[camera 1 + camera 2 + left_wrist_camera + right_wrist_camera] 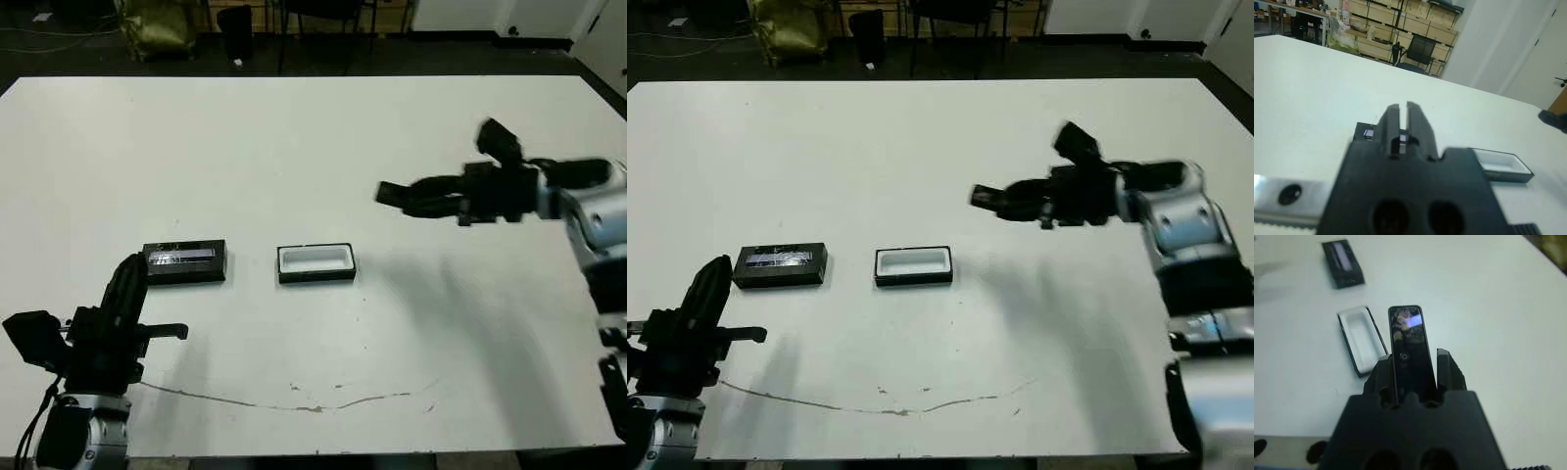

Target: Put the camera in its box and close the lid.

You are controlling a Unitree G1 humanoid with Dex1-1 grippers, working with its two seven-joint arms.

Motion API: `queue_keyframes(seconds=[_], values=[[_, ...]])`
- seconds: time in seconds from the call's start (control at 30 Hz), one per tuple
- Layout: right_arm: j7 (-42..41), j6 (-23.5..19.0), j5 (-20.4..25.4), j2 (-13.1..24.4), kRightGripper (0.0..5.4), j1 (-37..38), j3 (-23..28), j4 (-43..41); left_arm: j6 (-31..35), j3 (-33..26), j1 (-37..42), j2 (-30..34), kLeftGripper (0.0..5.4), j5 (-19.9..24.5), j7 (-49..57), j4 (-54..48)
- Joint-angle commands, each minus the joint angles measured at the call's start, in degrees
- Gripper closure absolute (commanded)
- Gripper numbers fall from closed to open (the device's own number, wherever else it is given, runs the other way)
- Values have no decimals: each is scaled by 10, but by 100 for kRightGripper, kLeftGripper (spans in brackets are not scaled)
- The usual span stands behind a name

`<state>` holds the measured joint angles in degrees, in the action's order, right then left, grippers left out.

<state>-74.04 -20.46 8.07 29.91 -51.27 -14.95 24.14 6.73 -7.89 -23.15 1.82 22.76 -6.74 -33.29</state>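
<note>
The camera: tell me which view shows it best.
The right wrist view: the camera fills the middle, glossy face up, held in the right gripper. Both eye views show only a dark end. The left wrist view misses it.

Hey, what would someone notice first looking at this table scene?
Probably the right hand held above the table, gripping the slim black camera between its fingers. Below, the open white-lined box sits mid-table, with the striped lid lying apart on its left, near the left hand.

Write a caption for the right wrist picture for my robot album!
The right claw holds the camera above the table, near the open box, lid farther off.
</note>
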Motion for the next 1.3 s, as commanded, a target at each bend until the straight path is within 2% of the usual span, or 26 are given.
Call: queue_keyframes(seconds=[0.03,0.13,0.27,0.4,0.73,0.87,1.13,1.3], values=[[-28,-25,-12,-24,480,-35,-37,-5,-2,3,-12,-2,540,-8,2,6],[-32,-26,-18,-48,480,-48,-58,-3,-5,4,-13,-3,540,-9,1,7],[-41,7,-22,-80,480,-53,-72,21,-3,5,-13,-4,540,-7,4,7],[-43,-4,-35,-97,480,-54,-91,28,-2,5,-13,-4,540,-5,4,8],[-28,-20,-73,-102,480,-37,-121,-6,5,6,-9,-1,540,-8,9,2],[-27,-41,-80,-103,480,-38,-128,-3,5,2,-6,3,540,-3,5,3],[-10,-17,-104,-109,480,-33,-139,4,11,6,-2,4,540,-6,6,1],[-10,-19,-117,-114,480,-36,-149,11,9,8,-2,3,540,-7,5,4]])
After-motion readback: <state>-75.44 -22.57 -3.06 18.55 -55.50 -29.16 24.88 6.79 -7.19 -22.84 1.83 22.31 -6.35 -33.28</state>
